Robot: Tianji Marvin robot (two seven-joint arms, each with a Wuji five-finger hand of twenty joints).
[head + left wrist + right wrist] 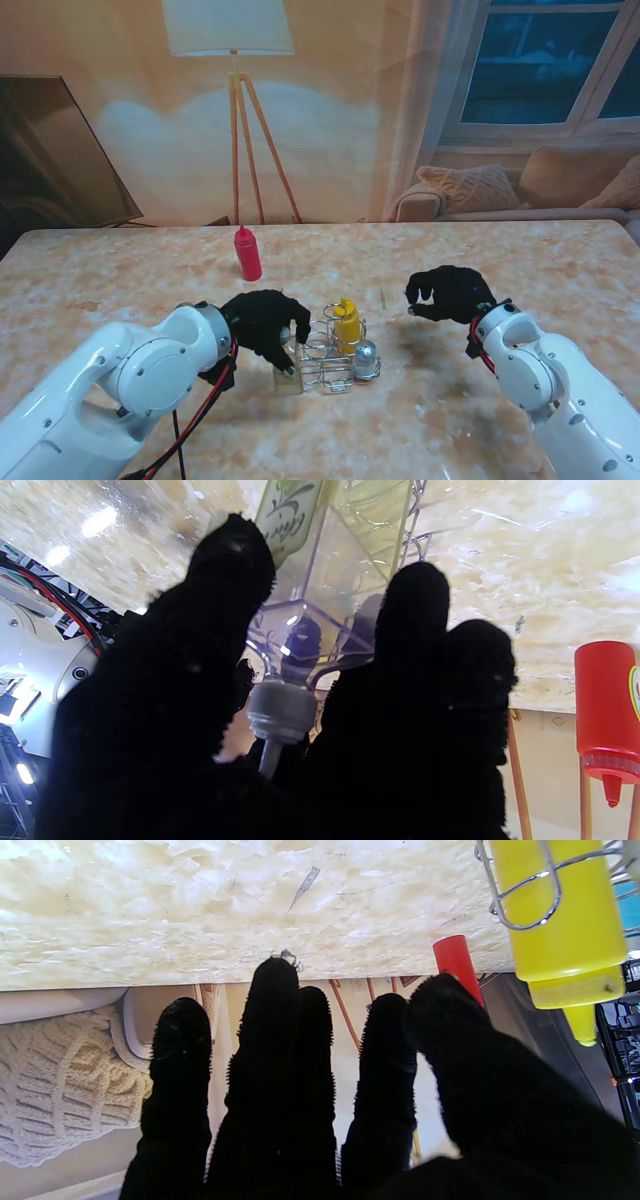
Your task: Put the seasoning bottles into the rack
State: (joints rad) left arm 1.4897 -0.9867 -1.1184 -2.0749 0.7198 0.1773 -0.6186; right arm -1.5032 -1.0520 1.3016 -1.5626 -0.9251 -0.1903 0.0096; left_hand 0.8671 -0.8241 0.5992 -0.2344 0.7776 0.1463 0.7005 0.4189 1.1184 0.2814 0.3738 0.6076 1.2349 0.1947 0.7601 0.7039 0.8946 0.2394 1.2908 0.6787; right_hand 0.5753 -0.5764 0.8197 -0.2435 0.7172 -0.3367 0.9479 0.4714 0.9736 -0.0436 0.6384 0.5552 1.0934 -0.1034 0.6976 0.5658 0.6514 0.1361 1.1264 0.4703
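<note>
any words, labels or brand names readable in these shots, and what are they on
No text can be read for certain.
Clear bottle held in the left hand: pale green label with dark cursive lettering, only part in view and skewed, not legible.
Red bottle: a sliver of a round label at the picture's edge, cut off, no letters visible.
Yellow bottle in the wire rack: no label visible.
Silver-capped bottle: too small to tell.

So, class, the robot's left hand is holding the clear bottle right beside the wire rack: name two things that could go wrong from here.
1. The left hand grips the clear bottle only near its grey cap; it could tilt or slip.
2. The bottle is held in the air right beside the wire rack, which already holds the yellow bottle; a clumsy move may snag the wire and drag or tip the rack.

The red bottle stands apart, unaffected.
</note>
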